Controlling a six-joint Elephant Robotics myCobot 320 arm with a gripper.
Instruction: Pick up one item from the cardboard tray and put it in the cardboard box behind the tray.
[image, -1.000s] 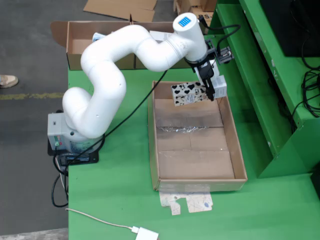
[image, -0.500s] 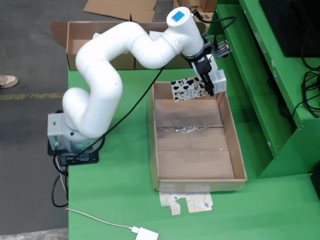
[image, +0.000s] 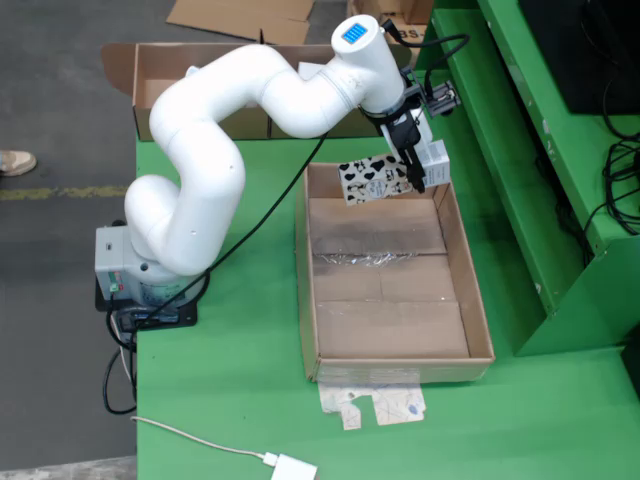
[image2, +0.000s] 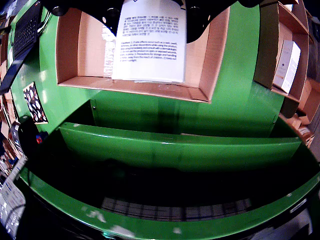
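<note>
One white arm (image: 230, 140), base at the left edge of the green counter (image: 230, 370), reaches toward the far right, above the far end of the open cardboard tray (image: 480, 330) that sits mid-counter. The cardboard box (image: 160, 75) lies along the far edge, behind the tray. The gripper (image: 412, 150) has its jaws closed on a small white carton (image2: 150, 42) with printed text and a black-and-white patterned side, held up off the tray floor at the tray's far end.
</note>
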